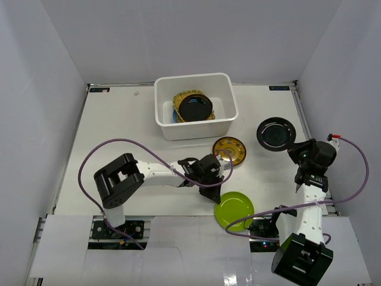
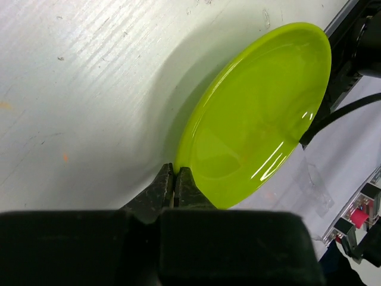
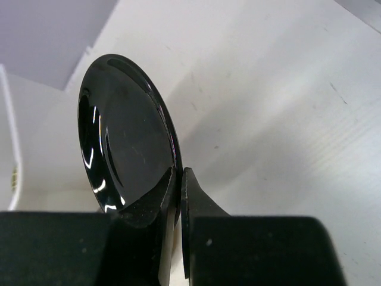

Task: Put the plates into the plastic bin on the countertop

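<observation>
My left pincer [image 2: 174,179] was clamped on the rim of the lime green plate [image 2: 256,119], at the countertop's [image 1: 131,131] near edge. My right pincer [image 3: 178,182] was pinched shut on the rim of a glossy black plate [image 3: 125,137], far right side. A gold-patterned plate [image 1: 229,149] lay just in front of the plastic bin [image 1: 196,129]. The bin held a stack topped by another black plate [image 1: 194,107].

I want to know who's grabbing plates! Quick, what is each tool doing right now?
Left tool: closed, pinching the rim of the lime green plate.
Right tool: closed, pinching the rim of the black plate.
</observation>
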Available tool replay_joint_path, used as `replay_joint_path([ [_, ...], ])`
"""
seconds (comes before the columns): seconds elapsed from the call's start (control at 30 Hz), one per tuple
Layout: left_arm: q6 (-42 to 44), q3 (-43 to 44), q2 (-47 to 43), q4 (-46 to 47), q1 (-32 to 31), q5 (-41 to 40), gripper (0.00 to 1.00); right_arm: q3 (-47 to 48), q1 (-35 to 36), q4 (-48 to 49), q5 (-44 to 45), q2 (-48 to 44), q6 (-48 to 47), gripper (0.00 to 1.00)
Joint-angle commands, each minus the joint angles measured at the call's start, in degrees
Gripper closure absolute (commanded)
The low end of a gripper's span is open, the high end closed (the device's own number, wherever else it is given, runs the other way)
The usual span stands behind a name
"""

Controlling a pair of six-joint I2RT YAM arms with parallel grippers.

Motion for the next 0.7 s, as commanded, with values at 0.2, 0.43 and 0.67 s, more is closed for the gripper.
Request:
replay_joint_path([
  [0.2, 2.4, 4.1, -18.1, -7.8, 2.2, -6.4, 1.0, 15.7, -0.2, 1.0, -9.8, -1.0, 5.8, 0.92],
  [0.43, 2.7, 9.0, -28.7, -12.1, 20.4, -1.6, 1.0, 26.6, 6.4, 6.7, -16.1, 6.7, 6.1, 0.92],
  [0.67, 6.6, 23.5, -23.2, -17.0, 37.4, -1.7, 1.0, 31.7, 19.0, 8.4, -6.8, 12.6, 3.5, 0.92],
])
